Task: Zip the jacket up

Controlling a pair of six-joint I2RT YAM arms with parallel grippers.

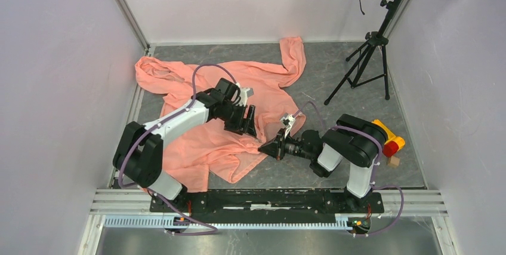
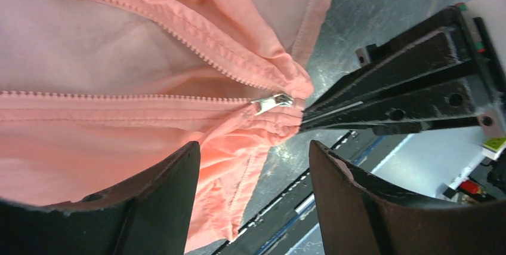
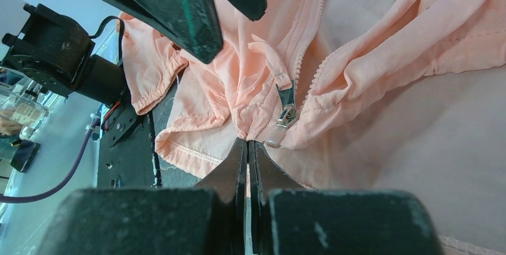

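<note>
A salmon-pink jacket (image 1: 221, 147) lies spread over the grey tabletop (image 1: 322, 64), running from the near left to the far middle. The right hand (image 3: 247, 144) is clenched on the jacket's bottom hem, just beneath the small silver zipper pull (image 3: 287, 108). The left hand (image 2: 253, 147) hangs released close above the same spot, its fingers apart. Past the pull, the two rows of zipper teeth run apart. A small green sticker (image 2: 495, 143) beside the right hand is too blurred to read. The left arm hides part of the jacket's left side. A black stand (image 1: 371, 40) rises at the far right.
</note>
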